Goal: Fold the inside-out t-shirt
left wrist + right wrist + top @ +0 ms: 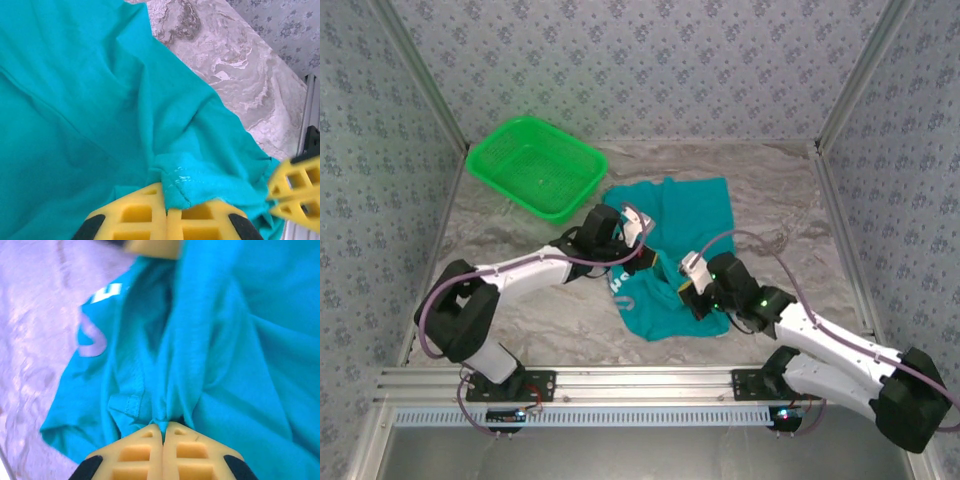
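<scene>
Where my left fingers (pixel 135 217) and right fingers (pixel 137 455) pinch the t-shirt (pixel 685 215) tight, folds hide most of its white letters (pixel 107 292); bare desk (pixel 770 190) lies open on the right.

The marbled bench (pixel 780 200) carries the t-shirt (pixel 695 210) under the left pincer (pixel 642 258) and right pincer (pixel 688 290), with a green basket (pixel 535 165) beyond the left one.

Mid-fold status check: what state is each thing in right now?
t-shirt: crumpled, not yet folded, pinched by both grippers.
left gripper: shut on a stitched t-shirt edge.
right gripper: shut on bunched t-shirt cloth.
basket: upright, mouth up.
</scene>
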Controlling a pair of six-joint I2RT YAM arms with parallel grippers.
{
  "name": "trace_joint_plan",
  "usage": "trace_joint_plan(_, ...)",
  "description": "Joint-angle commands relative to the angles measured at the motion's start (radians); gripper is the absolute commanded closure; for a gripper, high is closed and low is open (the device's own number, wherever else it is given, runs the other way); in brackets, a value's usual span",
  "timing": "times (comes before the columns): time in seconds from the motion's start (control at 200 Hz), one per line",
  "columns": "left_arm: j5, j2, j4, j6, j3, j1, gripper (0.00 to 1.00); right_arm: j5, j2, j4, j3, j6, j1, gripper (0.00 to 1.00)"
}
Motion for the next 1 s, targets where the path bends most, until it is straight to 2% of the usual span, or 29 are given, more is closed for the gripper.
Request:
trace_joint_plan(0.0, -0.015, -0.048, -0.051, -0.049, -0.046, 0.015, 0.91, 0.023, -0.02, 0.072, -0.013, -0.173, 0.059, 0.94)
trace_joint_plan(0.075, -0.034, -0.073, -0.072, -0.054, -0.082, 0.03, 0.91, 0.031, -0.004, 0.043, 0.001, -0.182, 0.082, 0.89)
trace_joint_plan(0.24, -0.059, -0.141, -0.122, -0.124, -0.168, 0.065, 0.9, 0.134, 0.048, 0.013, 0.017, -0.217, 0.18, 0.75)
trace_joint_plan(0.315, -0.064, -0.182, -0.137, -0.16, -0.21, 0.077, 0.87, 0.157, 0.088, 0.005, 0.034, -0.241, 0.226, 0.69)
trace_joint_plan(0.425, -0.096, -0.255, -0.153, -0.18, -0.28, 0.093, 0.85, 0.151, 0.145, -0.007, 0.072, -0.255, 0.262, 0.67)
trace_joint_plan(0.585, -0.151, -0.326, -0.211, -0.216, -0.338, 0.145, 0.81, 0.136, 0.194, -0.041, 0.132, -0.194, 0.247, 0.65)
trace_joint_plan(0.655, -0.125, -0.33, -0.194, -0.232, -0.348, 0.157, 0.8, 0.138, 0.235, -0.057, 0.172, -0.077, 0.235, 0.63)
trace_joint_plan(0.71, -0.107, -0.324, -0.174, -0.239, -0.343, 0.157, 0.78, 0.145, 0.275, -0.071, 0.204, 0.075, 0.24, 0.62)
trace_joint_plan(0.87, -0.08, -0.291, -0.142, -0.227, -0.307, 0.157, 0.67, 0.485, 0.415, -0.305, 0.354, 0.674, 0.373, 0.6)
trace_joint_plan(0.994, -0.019, -0.248, -0.112, -0.213, -0.294, 0.156, 0.59, 0.57, 0.496, -0.392, 0.418, 0.872, 0.452, 0.57)
